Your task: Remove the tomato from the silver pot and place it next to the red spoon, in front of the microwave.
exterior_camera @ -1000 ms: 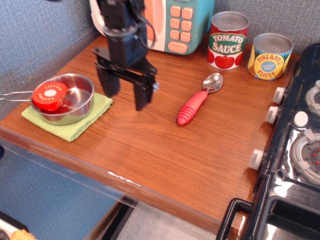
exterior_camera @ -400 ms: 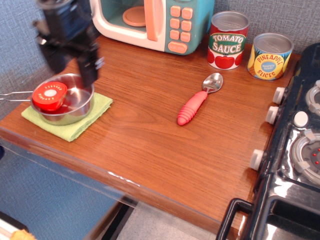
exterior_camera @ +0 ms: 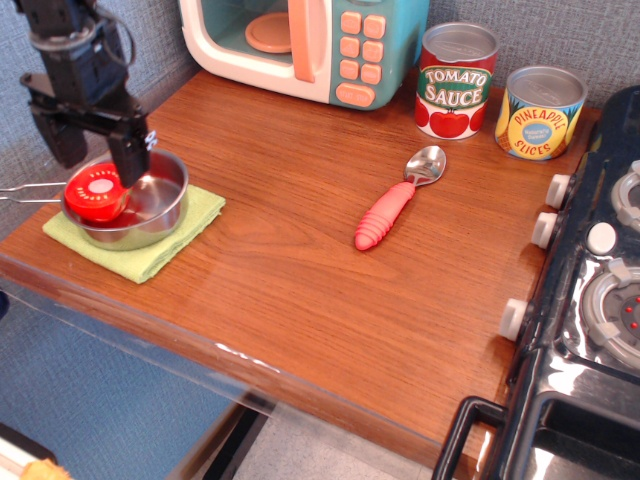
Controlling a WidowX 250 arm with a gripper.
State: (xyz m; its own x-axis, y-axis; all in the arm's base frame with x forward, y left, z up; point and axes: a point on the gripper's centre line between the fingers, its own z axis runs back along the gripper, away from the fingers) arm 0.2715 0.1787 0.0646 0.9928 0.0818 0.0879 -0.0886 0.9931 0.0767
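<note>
Hovering over tomato (exterior_camera: 98,193), jaws (exterior_camera: 92,154) spread.

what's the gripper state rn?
Gripper: open, holding nothing, fingers either side above the tomato in the pot.

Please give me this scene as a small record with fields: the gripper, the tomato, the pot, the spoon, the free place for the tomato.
gripper: open, above the pot's back-left edge, holding nothing
tomato: in the silver pot, flat face up, left side
pot support: green cloth
red spoon: on the table, in front of the tomato sauce can
free place: bare wood between spoon and microwave
</note>
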